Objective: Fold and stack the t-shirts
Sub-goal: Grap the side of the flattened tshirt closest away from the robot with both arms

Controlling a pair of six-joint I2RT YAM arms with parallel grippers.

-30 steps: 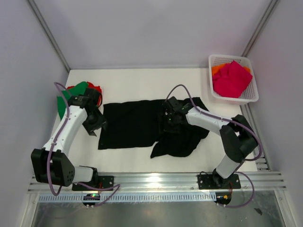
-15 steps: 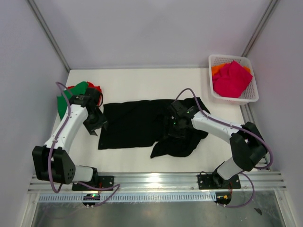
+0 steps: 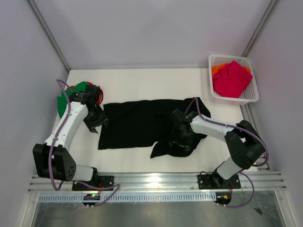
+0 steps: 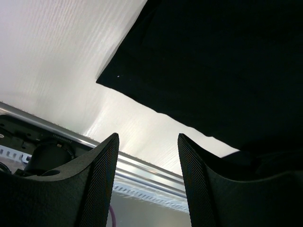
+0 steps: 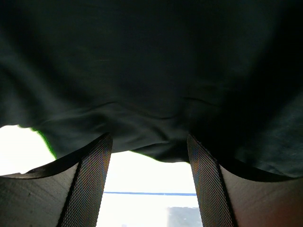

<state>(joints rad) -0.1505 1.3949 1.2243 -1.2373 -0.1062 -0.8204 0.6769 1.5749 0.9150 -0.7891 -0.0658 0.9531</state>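
Observation:
A large black t-shirt lies spread across the middle of the table, its right part bunched into a heap. My left gripper hovers at the shirt's left edge. It is open with nothing between its fingers, and the black t-shirt lies beyond them. My right gripper is low over the bunched part, open. In the right wrist view the black t-shirt fills the top, and its hem dips between the open fingertips. Green and red t-shirts sit at far left.
A white lattice basket at the back right holds a magenta-pink t-shirt on top of an orange one. A metal rail runs along the near edge. Grey walls close in both sides of the white table.
My right gripper has moved from the shirt's middle toward the near right, onto the bunched part. The left gripper has shifted slightly toward the back; both stayed open.

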